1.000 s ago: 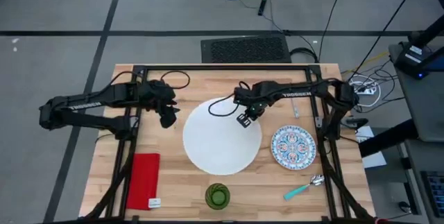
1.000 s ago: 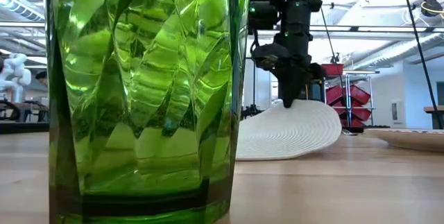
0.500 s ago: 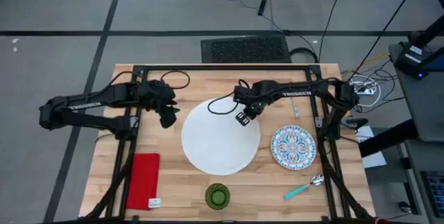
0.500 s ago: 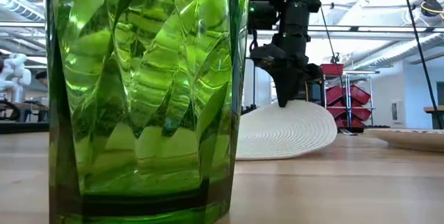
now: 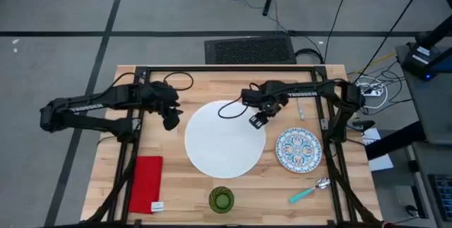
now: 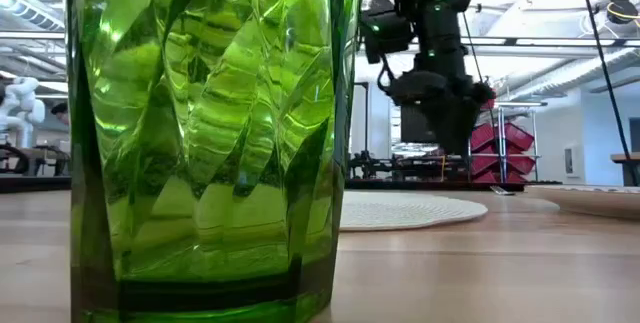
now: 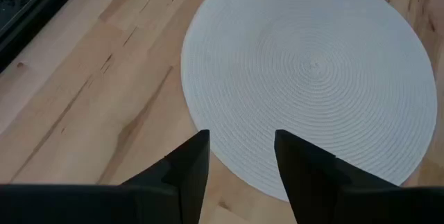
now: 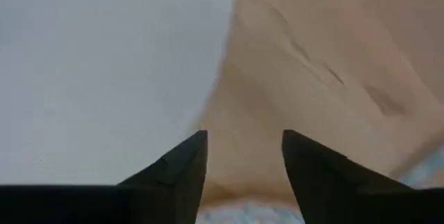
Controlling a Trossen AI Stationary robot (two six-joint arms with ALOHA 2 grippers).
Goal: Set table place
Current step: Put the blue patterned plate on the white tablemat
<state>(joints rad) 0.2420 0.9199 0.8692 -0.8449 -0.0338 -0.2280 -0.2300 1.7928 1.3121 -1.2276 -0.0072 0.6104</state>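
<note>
**Right gripper hanging over the edge of the big white round piece**

Right gripper [image 5: 258, 121] sits above the far right rim of the large white round piece [image 5: 224, 140], fingers spread with nothing between them, clear of the surface in the low view. That white piece lies flat mid-table [image 5: 191, 87] and looks woven up close. Left gripper [image 5: 171, 121] waits just off its left edge, fingers parted too. Patterned plate [image 5: 299, 150] is right of it, teal spoon [image 5: 308, 191] nearer the front, green cup [image 5: 221, 200] front-centre, red napkin [image 5: 146, 183] front-left.
</note>
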